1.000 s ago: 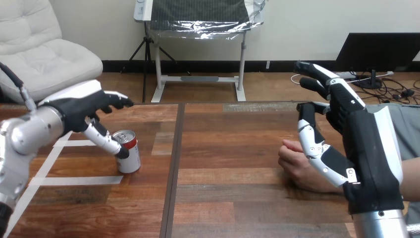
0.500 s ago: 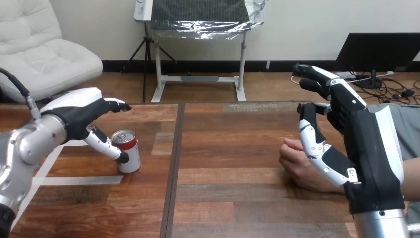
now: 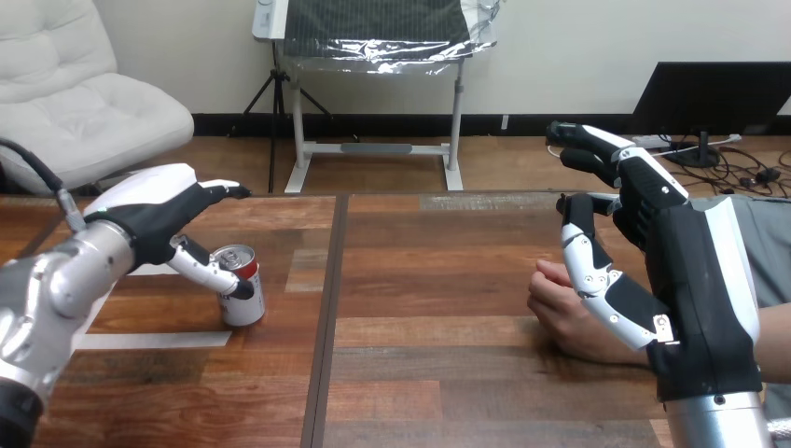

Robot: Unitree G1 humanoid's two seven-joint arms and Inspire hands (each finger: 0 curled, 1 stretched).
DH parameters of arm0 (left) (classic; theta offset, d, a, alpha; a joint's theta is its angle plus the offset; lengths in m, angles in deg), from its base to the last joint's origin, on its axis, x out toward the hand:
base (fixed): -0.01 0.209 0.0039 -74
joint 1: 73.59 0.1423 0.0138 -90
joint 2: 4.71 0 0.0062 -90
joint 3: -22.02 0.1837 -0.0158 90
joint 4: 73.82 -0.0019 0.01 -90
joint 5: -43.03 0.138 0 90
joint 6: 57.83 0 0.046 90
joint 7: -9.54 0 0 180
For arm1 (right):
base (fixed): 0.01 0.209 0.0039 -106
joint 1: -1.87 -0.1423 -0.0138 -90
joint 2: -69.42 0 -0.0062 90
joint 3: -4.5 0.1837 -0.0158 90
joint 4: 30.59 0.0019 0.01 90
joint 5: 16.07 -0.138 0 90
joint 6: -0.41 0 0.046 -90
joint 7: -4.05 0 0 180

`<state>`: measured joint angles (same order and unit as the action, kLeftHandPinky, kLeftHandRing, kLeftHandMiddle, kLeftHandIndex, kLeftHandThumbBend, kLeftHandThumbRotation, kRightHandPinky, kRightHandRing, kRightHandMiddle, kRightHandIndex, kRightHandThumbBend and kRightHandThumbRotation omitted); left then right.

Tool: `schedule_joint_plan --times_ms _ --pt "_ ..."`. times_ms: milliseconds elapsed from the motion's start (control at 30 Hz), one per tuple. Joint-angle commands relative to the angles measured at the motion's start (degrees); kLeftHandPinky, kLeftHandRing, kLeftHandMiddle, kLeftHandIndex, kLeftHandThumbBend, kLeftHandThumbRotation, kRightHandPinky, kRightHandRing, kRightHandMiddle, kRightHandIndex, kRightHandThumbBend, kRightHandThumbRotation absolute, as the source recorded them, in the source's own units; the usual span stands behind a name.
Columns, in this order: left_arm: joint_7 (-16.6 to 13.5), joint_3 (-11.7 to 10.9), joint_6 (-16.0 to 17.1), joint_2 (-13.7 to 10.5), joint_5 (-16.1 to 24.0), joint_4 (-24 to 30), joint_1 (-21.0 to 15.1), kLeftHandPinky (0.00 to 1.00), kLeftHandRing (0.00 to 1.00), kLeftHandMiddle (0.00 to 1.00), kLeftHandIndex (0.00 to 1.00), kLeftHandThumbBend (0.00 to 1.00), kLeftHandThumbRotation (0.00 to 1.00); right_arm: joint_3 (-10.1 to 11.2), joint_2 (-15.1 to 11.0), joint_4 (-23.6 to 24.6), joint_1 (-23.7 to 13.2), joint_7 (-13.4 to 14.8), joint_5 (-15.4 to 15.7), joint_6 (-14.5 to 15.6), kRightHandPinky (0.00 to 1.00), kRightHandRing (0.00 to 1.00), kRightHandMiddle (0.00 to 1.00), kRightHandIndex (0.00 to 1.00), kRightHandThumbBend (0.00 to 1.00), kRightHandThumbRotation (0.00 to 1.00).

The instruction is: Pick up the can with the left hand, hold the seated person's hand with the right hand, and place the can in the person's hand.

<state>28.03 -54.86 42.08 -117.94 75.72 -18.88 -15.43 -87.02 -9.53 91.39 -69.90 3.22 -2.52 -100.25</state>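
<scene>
A small red-and-white can (image 3: 242, 285) with a silver top stands upright on the wooden table (image 3: 429, 280), left of the middle. My left hand (image 3: 163, 215) is open just left of and above the can, its thumb lying against the can's near side and its fingers stretched out past the can's top. The person's hand (image 3: 569, 313) rests loosely curled on the table at the right. My right hand (image 3: 672, 271) is open and upright beside that hand, on its right, with the thumb in front of its wrist; I cannot tell whether they touch.
White tape lines (image 3: 140, 341) lie on the table to the left of the can. A dark seam (image 3: 328, 308) runs down the table between the can and the person's hand. The person's forearm reaches in from the right edge.
My left arm has shifted a little right and its thumb has slid further across the can's near side. My right hand and the person's hand have hardly moved.
</scene>
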Motion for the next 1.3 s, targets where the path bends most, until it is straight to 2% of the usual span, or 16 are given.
schedule_joint_plan --times_ms 0,267,633,1000,1267 --pt "-4.8 1.3 2.6 1.8 1.3 -3.1 -4.5 0.86 0.92 0.94 0.91 0.85 0.25 0.6 -0.6 1.1 -3.6 -0.3 -0.7 -0.6 0.64 0.82 0.84 0.75 0.00 0.00" --pt "-10.5 2.1 5.6 3.3 1.9 -7.4 -4.7 0.85 0.91 0.93 0.90 0.84 0.24 0.6 -0.6 1.1 -3.5 -0.4 -1.0 -0.5 0.63 0.81 0.83 0.74 0.00 0.00" --pt "-15.8 3.7 7.4 4.9 3.6 -11.4 -5.4 0.87 0.92 0.94 0.92 0.80 0.26 0.8 -0.7 0.9 -3.5 -0.8 -1.4 -1.0 0.63 0.81 0.83 0.74 0.00 0.00" --pt "-18.2 5.6 8.0 5.8 5.5 -14.1 -6.3 0.89 0.92 0.94 0.93 0.76 0.29 0.9 -0.6 1.1 -3.1 -1.0 -1.6 -1.1 0.62 0.80 0.81 0.72 0.00 0.00" --pt "-19.3 6.1 9.0 6.7 5.0 -17.2 -7.0 0.84 0.90 0.92 0.91 0.76 0.29 0.9 -0.6 1.2 -2.9 -1.2 -2.0 -1.1 0.62 0.80 0.81 0.72 0.00 0.00"
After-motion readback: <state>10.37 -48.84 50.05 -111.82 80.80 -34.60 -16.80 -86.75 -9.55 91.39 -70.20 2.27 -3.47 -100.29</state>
